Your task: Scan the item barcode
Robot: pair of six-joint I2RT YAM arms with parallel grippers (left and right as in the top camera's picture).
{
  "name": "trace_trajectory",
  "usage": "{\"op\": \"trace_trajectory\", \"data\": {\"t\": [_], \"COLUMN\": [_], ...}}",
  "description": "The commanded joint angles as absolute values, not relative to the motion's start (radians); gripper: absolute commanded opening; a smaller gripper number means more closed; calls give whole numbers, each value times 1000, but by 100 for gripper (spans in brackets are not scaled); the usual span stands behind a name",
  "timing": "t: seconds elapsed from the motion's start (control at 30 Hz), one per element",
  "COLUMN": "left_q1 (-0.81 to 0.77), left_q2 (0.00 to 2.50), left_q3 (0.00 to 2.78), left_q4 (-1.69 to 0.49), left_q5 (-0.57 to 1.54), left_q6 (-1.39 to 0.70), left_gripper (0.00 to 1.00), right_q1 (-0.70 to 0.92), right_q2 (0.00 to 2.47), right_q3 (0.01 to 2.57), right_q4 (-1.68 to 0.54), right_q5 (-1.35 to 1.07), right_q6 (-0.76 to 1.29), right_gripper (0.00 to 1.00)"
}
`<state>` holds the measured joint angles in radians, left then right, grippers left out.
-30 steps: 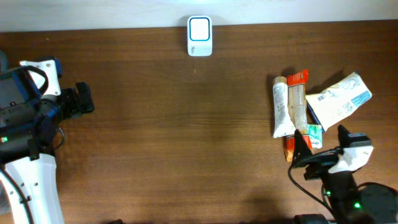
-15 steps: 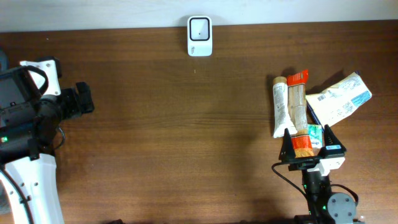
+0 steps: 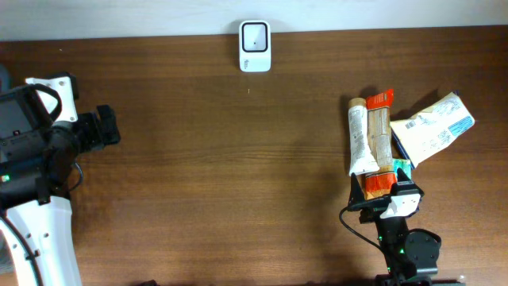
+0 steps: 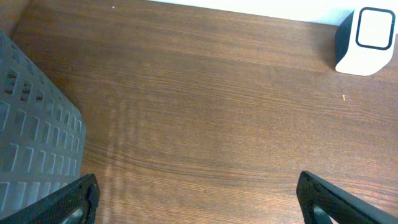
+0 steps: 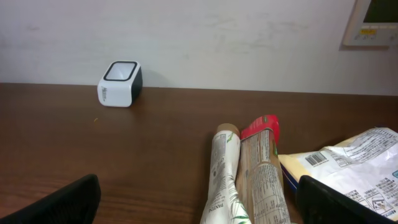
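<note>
I'm seeing the right gripper (image 3: pixel 383 189) hanging wide open over the near ends of the tube (image 3: pixel 359 137) and the orange pack (image 3: pixel 381 119), gripping nothing. Whether it is touching them I cannot tell. Those two are lying side by side on the right of the table (image 3: pixel 238 175), with a white pouch (image 3: pixel 432 125) just beside them. The scanner (image 3: pixel 255 46) is standing at the far edge, well apart. The left gripper (image 4: pixel 199 202) is hovering open and empty at the left.
</note>
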<state>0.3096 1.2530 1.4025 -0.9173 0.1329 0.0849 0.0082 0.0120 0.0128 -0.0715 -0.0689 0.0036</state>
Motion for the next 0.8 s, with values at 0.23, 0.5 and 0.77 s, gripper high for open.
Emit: {"op": "trace_trajectory", "data": {"t": [0.23, 0.5, 0.77], "left_q1": [310, 310, 266], "left_q2": [1247, 1247, 1187], "left_q3": [1408, 1408, 1375], "left_q4": [-915, -915, -919], "left_q5": [130, 130, 130], "left_q6": [80, 80, 80], "left_gripper": [99, 99, 99], "right_q1": [13, 13, 13], "right_q2": [4, 4, 4], "right_q3": [6, 6, 6], "right_q4": [-73, -73, -73], "right_q5": [-74, -74, -74], "right_q6": [5, 6, 6], "right_gripper": [99, 99, 99]}}
